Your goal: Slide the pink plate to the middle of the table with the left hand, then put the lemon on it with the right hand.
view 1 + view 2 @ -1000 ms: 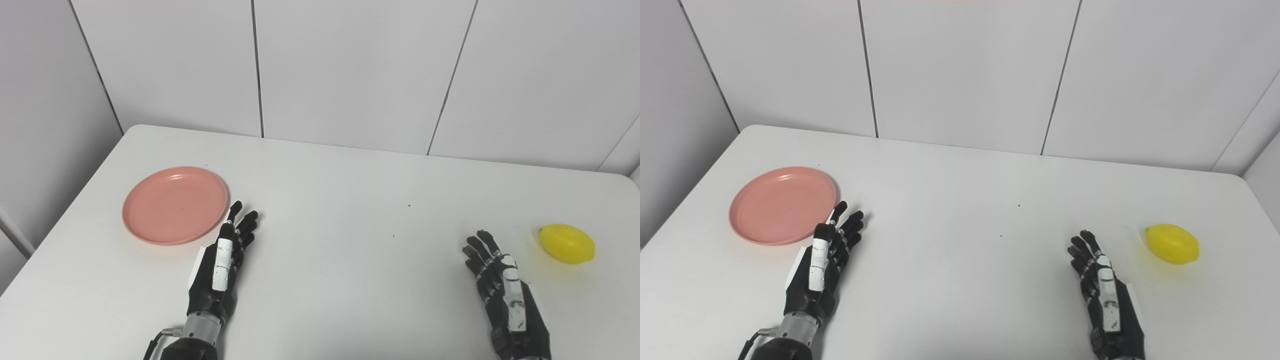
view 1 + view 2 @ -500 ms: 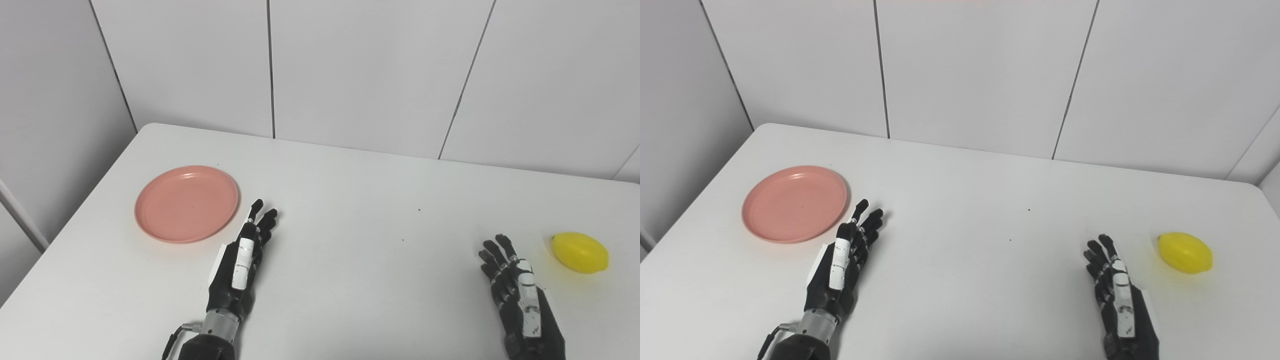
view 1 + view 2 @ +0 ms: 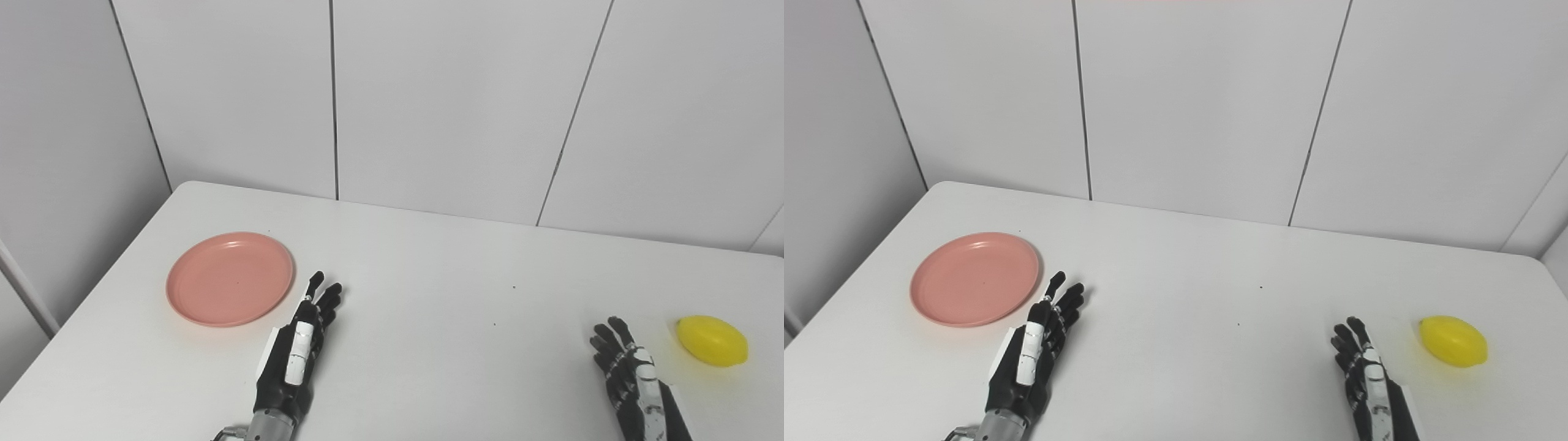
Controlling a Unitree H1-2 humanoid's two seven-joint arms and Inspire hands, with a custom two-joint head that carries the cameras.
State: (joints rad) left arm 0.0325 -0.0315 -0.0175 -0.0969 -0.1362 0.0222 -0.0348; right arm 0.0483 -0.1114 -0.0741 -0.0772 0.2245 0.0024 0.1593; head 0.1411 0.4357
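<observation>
Plate slide not yet begun; both hands waiting open on the table.

Nothing is held by either hand: the left hand [image 3: 293, 361] is seen with fingers extended and slightly apart, just beside the near right rim of the pink plate [image 3: 229, 278] but apart from it, and the right hand [image 3: 634, 383] is likewise spread and empty near the lemon [image 3: 712, 340], not touching it. The plate is found toward the left side of the white table [image 3: 429, 318], the lemon far right. The first step is judged to be in hand: contact with the plate's rim is called for next, then a push rightward toward the middle.
</observation>
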